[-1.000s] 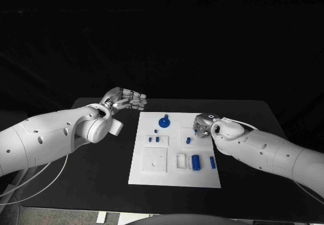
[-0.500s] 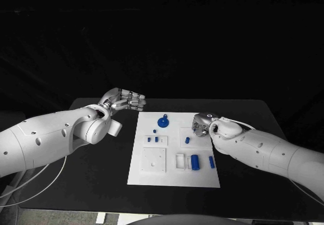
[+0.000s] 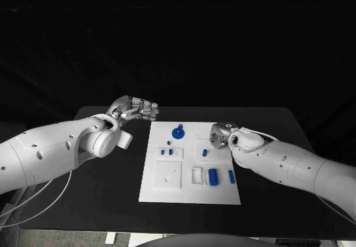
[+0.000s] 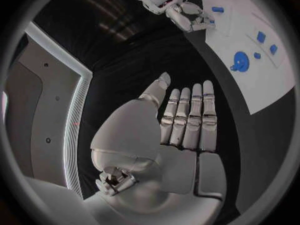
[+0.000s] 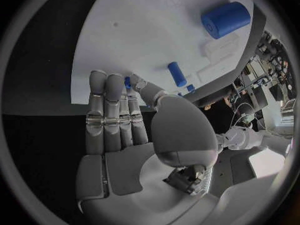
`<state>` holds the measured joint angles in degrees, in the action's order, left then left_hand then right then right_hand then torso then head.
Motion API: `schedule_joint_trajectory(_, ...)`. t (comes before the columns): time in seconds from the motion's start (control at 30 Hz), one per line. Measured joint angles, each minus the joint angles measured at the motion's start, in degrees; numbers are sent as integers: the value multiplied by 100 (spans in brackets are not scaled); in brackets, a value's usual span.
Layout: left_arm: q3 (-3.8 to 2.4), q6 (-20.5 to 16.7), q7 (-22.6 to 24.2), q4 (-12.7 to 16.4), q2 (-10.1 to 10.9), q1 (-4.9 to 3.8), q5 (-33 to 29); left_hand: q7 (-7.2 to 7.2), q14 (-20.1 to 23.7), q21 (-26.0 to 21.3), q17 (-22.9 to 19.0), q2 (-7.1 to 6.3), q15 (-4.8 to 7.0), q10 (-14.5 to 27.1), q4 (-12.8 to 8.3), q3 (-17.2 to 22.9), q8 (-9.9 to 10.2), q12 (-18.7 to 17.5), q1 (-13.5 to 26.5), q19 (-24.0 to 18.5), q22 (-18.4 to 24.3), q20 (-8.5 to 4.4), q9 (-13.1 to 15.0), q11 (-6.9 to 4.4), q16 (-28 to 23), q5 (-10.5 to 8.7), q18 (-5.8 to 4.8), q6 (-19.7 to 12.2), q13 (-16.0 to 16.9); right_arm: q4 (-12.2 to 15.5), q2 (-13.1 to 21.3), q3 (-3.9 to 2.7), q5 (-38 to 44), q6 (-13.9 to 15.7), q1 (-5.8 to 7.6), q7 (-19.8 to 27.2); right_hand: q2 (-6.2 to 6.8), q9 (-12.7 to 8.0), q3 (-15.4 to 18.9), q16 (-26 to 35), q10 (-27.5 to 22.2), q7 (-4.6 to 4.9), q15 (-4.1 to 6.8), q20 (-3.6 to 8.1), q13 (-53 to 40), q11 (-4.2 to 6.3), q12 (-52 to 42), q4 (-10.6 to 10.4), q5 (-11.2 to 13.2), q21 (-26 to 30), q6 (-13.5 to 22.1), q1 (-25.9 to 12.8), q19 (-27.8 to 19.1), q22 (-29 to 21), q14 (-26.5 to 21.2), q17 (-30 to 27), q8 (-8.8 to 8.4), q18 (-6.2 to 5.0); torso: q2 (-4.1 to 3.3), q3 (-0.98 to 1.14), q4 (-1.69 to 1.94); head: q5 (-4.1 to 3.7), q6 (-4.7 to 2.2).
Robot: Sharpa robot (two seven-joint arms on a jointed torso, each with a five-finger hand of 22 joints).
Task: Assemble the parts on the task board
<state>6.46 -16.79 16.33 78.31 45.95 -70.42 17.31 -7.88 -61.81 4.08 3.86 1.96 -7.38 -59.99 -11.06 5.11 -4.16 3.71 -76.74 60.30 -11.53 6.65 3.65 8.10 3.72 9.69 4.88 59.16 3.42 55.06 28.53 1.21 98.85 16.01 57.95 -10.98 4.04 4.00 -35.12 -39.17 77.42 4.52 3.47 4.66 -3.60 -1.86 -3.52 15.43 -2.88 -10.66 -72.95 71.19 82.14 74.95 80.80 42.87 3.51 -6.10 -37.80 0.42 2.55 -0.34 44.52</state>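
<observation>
The white task board [image 3: 189,195] lies mid-table with several blue parts on it: a round one [image 3: 178,133] at the far end, a thick cylinder [image 3: 213,177] and a slim piece [image 3: 231,176] at the near end. My right hand [image 3: 220,138] hovers over the board's right edge, fingers curled in toward the thumb, palm empty in the right wrist view [image 5: 119,130]. A small blue part [image 3: 206,153] sits between its thumb and fingertips, and the thumb partly hides that part. My left hand [image 3: 137,109] hangs off the board's far left corner, flat and empty [image 4: 181,130].
Two small blue pieces [image 3: 167,152] stand side by side left of centre. A white square block [image 3: 169,175] and a white socket [image 3: 198,176] sit at the near end. The black table [image 3: 111,206] surrounds the board.
The right hand has stayed in place and closed a little further. The left hand has kept still.
</observation>
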Motion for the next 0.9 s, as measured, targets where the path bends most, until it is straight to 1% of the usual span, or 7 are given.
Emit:
schedule_joint_trajectory(0.3,0,13,-2,-6,1,0,-3,-21,-21,0,0,0,-21,0,-16,-16,0,0,0,21,30,21,0,0,0,0,0,-21,0,75,48,15,107,205,-38,-53,2,2,-121,-1,21,-39,50,7,3,-19,8,8,18,-129,-42,0,4,-1,68,133,0,38,-7,-2,3,-22,1)
schedule_joint_trajectory(0.4,0,15,-2,-11,5,0,-3,-21,-21,0,0,0,-21,0,-16,-16,0,0,0,21,30,21,0,0,0,0,0,-21,0,127,90,24,119,315,-58,-57,4,12,-183,-1,51,-31,37,19,7,-48,13,-9,27,-174,-79,-1,16,-1,96,173,0,49,-10,-4,5,-29,-4)
schedule_joint_trajectory(0.43,0,15,-2,-13,5,0,-3,-21,-21,0,0,0,-21,0,-16,-16,0,0,0,21,30,21,0,0,0,0,-1,-21,0,148,105,25,119,348,-65,-57,22,15,-209,-1,52,-31,39,28,7,-47,13,-17,28,-174,-90,-19,25,-1,101,187,-1,74,-11,-4,6,-32,-8)
schedule_joint_trajectory(0.47,0,16,-2,-16,6,0,-4,-21,-21,0,0,0,-21,0,-16,-16,0,0,0,21,30,21,0,0,0,0,0,-21,0,173,124,25,119,382,-73,-57,28,31,-225,-1,82,-34,33,29,7,-18,14,-18,28,-176,-92,-25,26,-1,110,198,0,73,-12,-5,6,-34,-12)
schedule_joint_trajectory(0.53,0,16,-2,-26,6,0,-4,-21,-21,0,0,0,-21,0,-16,-16,0,0,0,21,30,21,0,0,0,0,0,-21,0,245,175,18,118,458,-89,-56,42,49,-240,0,82,-40,43,29,7,-19,14,-32,29,-217,-99,-38,26,-1,122,227,-1,71,-13,-5,5,-36,-19)
schedule_joint_trajectory(0.6,0,16,-2,-35,6,0,-4,-21,-21,0,0,0,-21,0,-16,-16,0,0,0,21,30,21,0,0,0,0,0,-21,0,319,220,-11,108,529,-93,-49,67,53,-255,0,83,-45,57,29,6,-18,14,-47,43,-218,-104,-13,26,-1,140,250,-1,70,-14,-5,5,-36,-23)
schedule_joint_trajectory(0.9,0,17,-2,-92,10,0,-12,-20,-21,0,0,0,-21,0,0,-32,0,0,0,21,65,21,0,0,0,0,-1,-21,0,698,407,-199,-21,823,-72,26,113,56,-281,59,104,-49,51,27,4,2,25,-73,21,-248,-108,-59,27,-2,154,319,-1,63,-20,-6,1,-29,-42)
